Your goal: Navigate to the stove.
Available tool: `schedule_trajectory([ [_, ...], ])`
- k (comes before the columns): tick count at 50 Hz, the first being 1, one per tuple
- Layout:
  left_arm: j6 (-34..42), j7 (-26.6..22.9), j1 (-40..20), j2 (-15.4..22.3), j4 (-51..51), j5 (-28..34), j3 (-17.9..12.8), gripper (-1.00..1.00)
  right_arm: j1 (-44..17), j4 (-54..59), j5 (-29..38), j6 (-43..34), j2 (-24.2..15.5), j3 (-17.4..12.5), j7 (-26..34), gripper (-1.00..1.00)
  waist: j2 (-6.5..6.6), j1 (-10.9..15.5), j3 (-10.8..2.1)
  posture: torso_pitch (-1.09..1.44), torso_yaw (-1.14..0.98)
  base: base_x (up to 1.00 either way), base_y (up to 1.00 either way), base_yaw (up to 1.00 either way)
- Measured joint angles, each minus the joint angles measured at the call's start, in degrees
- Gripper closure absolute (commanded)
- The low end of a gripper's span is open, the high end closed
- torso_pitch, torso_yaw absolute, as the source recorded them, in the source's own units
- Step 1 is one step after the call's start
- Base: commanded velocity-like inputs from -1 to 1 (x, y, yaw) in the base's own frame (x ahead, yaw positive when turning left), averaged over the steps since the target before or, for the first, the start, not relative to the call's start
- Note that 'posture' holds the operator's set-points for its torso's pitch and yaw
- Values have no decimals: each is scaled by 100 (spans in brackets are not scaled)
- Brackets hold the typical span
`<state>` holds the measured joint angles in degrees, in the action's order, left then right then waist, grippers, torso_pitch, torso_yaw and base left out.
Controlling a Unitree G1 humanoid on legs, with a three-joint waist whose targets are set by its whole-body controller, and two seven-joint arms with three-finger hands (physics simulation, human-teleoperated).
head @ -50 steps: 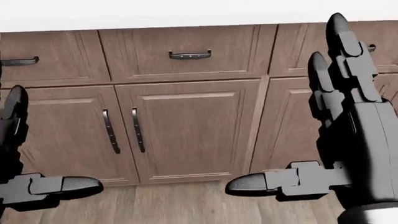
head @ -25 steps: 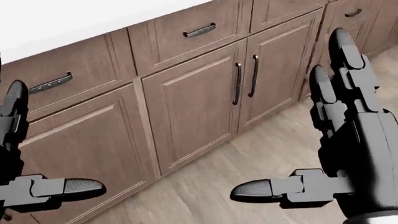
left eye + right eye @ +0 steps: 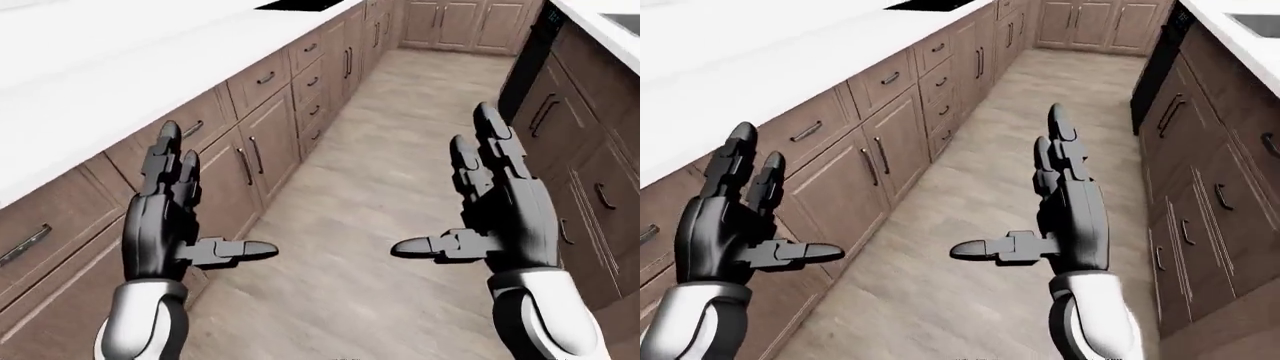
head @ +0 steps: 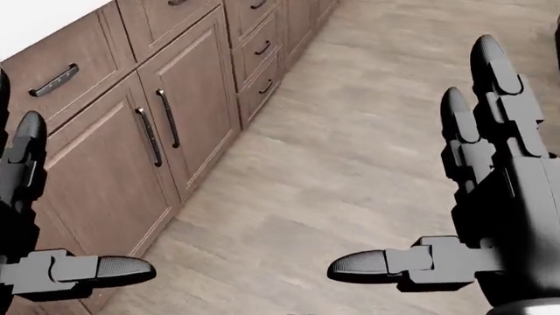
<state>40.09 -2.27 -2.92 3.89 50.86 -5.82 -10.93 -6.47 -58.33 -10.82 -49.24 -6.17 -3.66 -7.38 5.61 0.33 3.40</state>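
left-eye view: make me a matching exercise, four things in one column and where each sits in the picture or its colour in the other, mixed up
Things:
1. left hand
2. right hand
3. white countertop
4. wood floor

Places or colours:
A. runs up the middle of the view, between the two cabinet rows
B. lower left, fingers spread, holding nothing
C. fills the upper left, above the brown drawers
D. lower right, fingers spread, thumb pointing toward the view's left

Pairs: 1-B, 2-D, 3-C, 4-A
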Motion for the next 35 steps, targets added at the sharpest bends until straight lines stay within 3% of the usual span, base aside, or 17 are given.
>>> schedule_trajectory([
  [3, 50, 34, 23, -3, -40, 26, -42, -100, 7, 61, -49, -73, -15, -1, 9, -100, -96, -36, -96, 0, 0, 0, 0, -100],
  [12, -59, 19, -27, 8, -54, 42, 31, -100, -55, -64, 37, 3, 67, -66, 88, -100, -879, -44, -191, 0, 0, 0, 0, -100],
  [16, -5, -63, -34, -58, -126, -19, 248, -100, 9, 21, 220, -94, 141, -246, 93, -100, -757, -253, -179, 0, 0, 0, 0, -53],
  [21, -58, -75, -21, -35, -95, -17, 138, -100, -103, -1, 320, -103, 266, -238, 144, -100, -549, -114, -64, 0, 0, 0, 0, 0],
  [24, -149, -38, -12, -32, -55, 27, 89, -100, -76, 41, 435, -62, 257, -150, 227, -100, -349, -137, -152, 0, 0, 0, 0, 0],
  [29, -113, -17, 56, -28, -177, 54, 44, -100, -66, 40, 448, -191, 365, -185, 291, -100, -592, -25, -157, 0, 0, 0, 0, 0],
  [35, -77, -5, 90, -26, -172, 91, 62, -100, -63, 1, 375, -105, 384, -227, 279, -100, -652, 29, -116, 0, 0, 14, -8, 0],
])
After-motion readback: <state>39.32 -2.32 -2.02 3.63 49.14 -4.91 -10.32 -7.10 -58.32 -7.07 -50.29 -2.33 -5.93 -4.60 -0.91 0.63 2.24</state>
